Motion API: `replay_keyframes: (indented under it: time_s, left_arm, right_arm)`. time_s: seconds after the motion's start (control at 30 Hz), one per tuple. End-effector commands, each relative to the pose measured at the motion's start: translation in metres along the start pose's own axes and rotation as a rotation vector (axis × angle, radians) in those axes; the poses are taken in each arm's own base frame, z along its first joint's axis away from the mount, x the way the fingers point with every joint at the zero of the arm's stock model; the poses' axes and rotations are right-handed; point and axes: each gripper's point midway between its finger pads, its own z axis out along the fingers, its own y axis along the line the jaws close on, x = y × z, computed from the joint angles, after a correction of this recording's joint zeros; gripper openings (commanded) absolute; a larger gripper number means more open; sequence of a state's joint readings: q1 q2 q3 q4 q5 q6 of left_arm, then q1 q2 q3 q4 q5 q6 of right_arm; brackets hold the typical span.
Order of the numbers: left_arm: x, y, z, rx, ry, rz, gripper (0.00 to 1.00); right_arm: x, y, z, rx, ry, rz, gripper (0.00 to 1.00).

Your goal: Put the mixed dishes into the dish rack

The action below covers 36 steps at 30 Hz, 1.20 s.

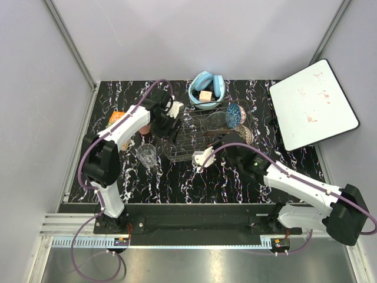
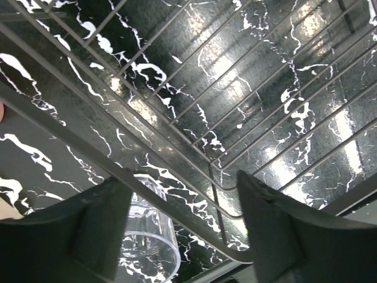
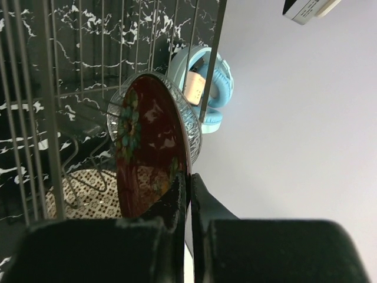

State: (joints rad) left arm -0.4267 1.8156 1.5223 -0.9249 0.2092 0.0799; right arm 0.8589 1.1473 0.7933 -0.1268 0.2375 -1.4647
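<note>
Red floral plate (image 3: pixel 150 141) stands on edge against the dish rack (image 1: pixel 188 141) wires, its rim pinched by our right gripper (image 3: pixel 188 200). Our left gripper (image 2: pixel 182 224) hangs spread over the rack, with the clear glass tumbler (image 2: pixel 144 247) near.

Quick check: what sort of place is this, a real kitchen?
Probably a lab test cell, not a kitchen: bare grey walls, a whiteboard beside the table, a metal rail along its near edge.

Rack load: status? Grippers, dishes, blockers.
Right gripper: jaws shut on red plate, upright at rack. Glass plate close behind it. Left gripper: jaws open over rack edge. Tumbler on table, unloaded.
</note>
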Motion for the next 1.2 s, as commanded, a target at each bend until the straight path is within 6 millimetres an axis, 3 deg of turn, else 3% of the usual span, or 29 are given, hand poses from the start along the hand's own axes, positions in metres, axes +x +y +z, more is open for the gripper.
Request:
replay_keyframes:
  time_s: [0.0, 0.3, 0.77, 1.17]
  left_arm:
    - [-0.019, 0.002, -0.006, -0.002, -0.058, 0.046, 0.61]
    - [-0.012, 0.021, -0.001, -0.084, -0.022, 0.130, 0.43]
    - [-0.003, 0.052, 0.000, -0.170, 0.019, 0.151, 0.38]
    - [-0.001, 0.058, -0.002, -0.174, 0.019, 0.151, 0.31]
  right_arm:
    - [0.005, -0.019, 0.006, 0.023, -0.001, -0.033, 0.00]
    - [0.008, -0.038, 0.003, 0.047, 0.005, -0.055, 0.00]
    - [0.008, -0.072, -0.023, 0.128, -0.004, -0.045, 0.00]
    - [0.007, -0.064, -0.029, 0.141, -0.008, -0.015, 0.00]
